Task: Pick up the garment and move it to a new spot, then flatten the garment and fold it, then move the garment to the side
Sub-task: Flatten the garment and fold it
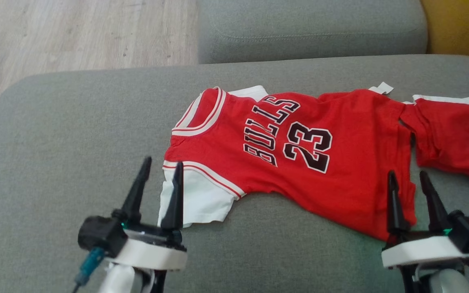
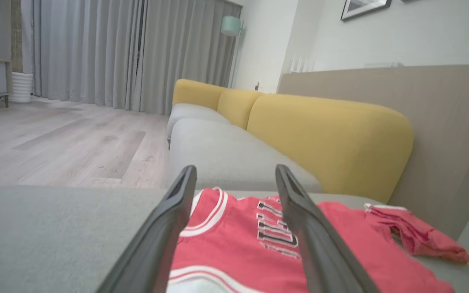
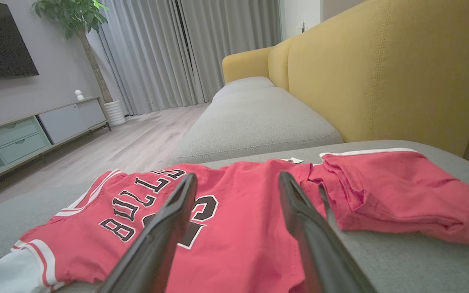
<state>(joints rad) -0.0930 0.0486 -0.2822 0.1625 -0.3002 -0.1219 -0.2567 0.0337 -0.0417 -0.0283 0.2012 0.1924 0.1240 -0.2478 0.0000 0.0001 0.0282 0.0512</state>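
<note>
The garment (image 1: 340, 162) is a red jersey with white sleeves, "BULLS 23" on its chest, lying spread on the grey sofa seat (image 1: 75, 142), neck toward the left. A second red piece (image 1: 454, 134) lies bunched beside its right end. My left gripper (image 1: 163, 169) stands open at the near white sleeve (image 1: 196, 199), nothing between its fingers. My right gripper (image 1: 409, 177) is open at the jersey's near hem corner, holding nothing. The jersey (image 2: 238, 240) shows between the left fingers in the left wrist view, and the jersey (image 3: 234, 219) spreads under the right fingers in the right wrist view.
Another grey seat cushion (image 1: 312, 28) adjoins the far side, with a yellow backrest (image 1: 462, 24) at the right. Wooden floor (image 1: 75, 32) lies past the seat's left edge. Bare seat spreads to the left of the jersey. A TV cabinet (image 3: 23, 134) stands across the room.
</note>
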